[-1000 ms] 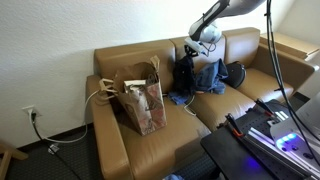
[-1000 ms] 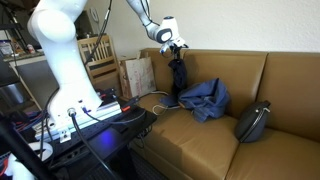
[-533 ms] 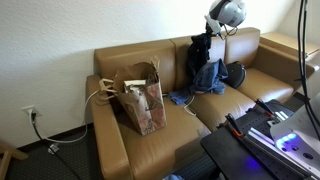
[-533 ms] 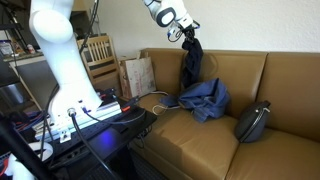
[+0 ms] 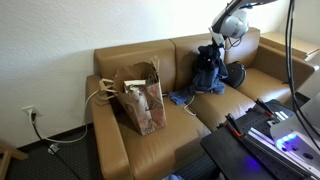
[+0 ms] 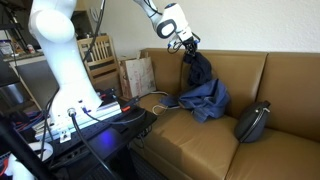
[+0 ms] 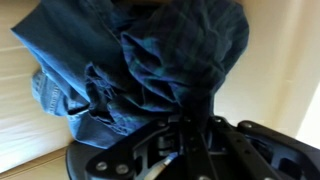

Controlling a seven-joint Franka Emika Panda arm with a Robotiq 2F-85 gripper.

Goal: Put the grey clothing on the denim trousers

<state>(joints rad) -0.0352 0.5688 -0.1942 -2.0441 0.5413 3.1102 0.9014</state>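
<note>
Exterior view: I saw the pincer clamped on the grey clothing, which hung directly above the denim trousers.
Exterior view: the grey clothing dangled over the denim trousers; I could not tell whether its hem touched them.
Wrist view: the pincer pinched dark folds of cloth, with the trousers beyond.

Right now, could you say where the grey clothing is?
In an exterior view, the grey clothing hangs from the hand, above the denim trousers on the sofa.
</note>
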